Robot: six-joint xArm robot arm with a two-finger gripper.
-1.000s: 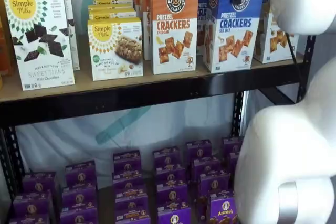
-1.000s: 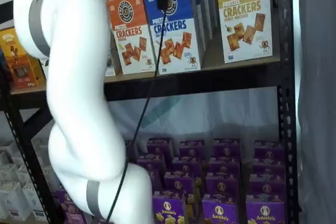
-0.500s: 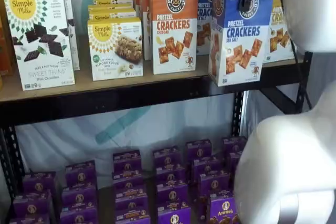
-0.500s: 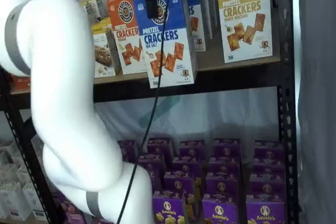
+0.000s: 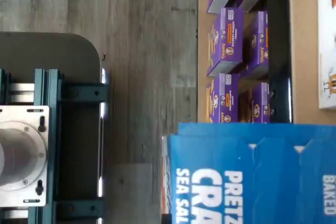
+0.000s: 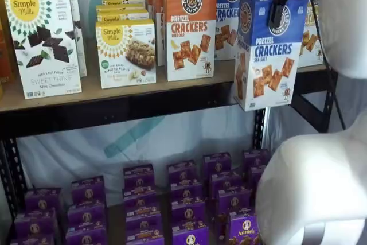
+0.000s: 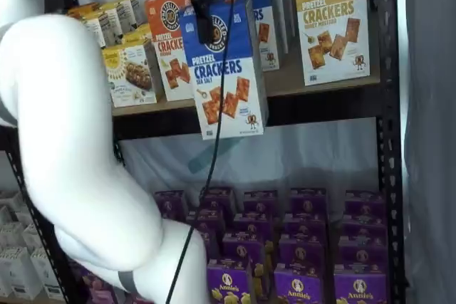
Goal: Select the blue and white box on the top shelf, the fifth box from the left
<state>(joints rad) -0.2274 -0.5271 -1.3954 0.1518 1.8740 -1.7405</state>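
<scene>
Pretzel Crackers sea salt, the blue and white box (image 6: 268,50), hangs in the air in front of the top shelf (image 6: 143,104), clear of the board and out past its black front rail, with its white lower part reaching below the rail line in both shelf views. The end effector (image 6: 281,5) is clamped on the box's blue upper part: a black finger lies down the front face over the round logo in each shelf view (image 7: 203,16), with a cable trailing down beside it. One shelf view shows the box's narrow side panel turned toward the camera and the orange cheddar cracker box (image 6: 191,27) standing on the board to its left; the other shows the box more face-on, tilted a little, with the yellow honey mustard cracker box (image 7: 332,19) well apart on the board. Another blue sea salt box (image 6: 228,12) stands on the shelf behind the held one. The wrist view alone shows the box's blue top flaps (image 5: 252,174) from above, printed lettering running sideways, with the grey wood floor (image 5: 142,66) beneath and purple Annie's boxes (image 5: 227,40) on the lower shelf. Only the shelf views show the white arm (image 7: 78,147).
</scene>
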